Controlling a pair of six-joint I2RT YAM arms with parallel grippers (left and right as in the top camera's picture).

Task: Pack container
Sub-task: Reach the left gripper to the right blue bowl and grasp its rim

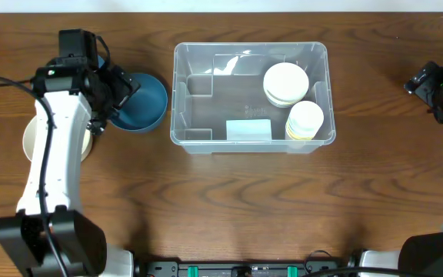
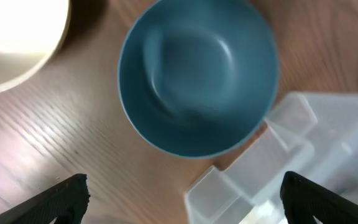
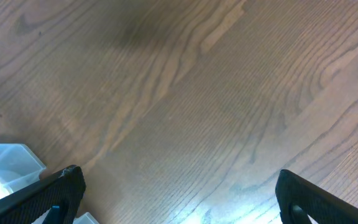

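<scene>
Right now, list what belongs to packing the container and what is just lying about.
Job: container; cream bowls inside it; blue bowl and loose cream bowl beside it, likely next; left gripper, open over the blue bowl.
Lying about: only the right gripper, open above the table.

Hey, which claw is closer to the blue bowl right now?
Left. The left claw hangs over the blue bowl; the right claw is far off, beyond the container, on its other side.

Clear container (image 1: 206,108), whitish label (image 1: 248,130), cream bowls (image 1: 286,83), blue bowl (image 1: 146,104), brown wood-grain table (image 1: 244,200).
</scene>
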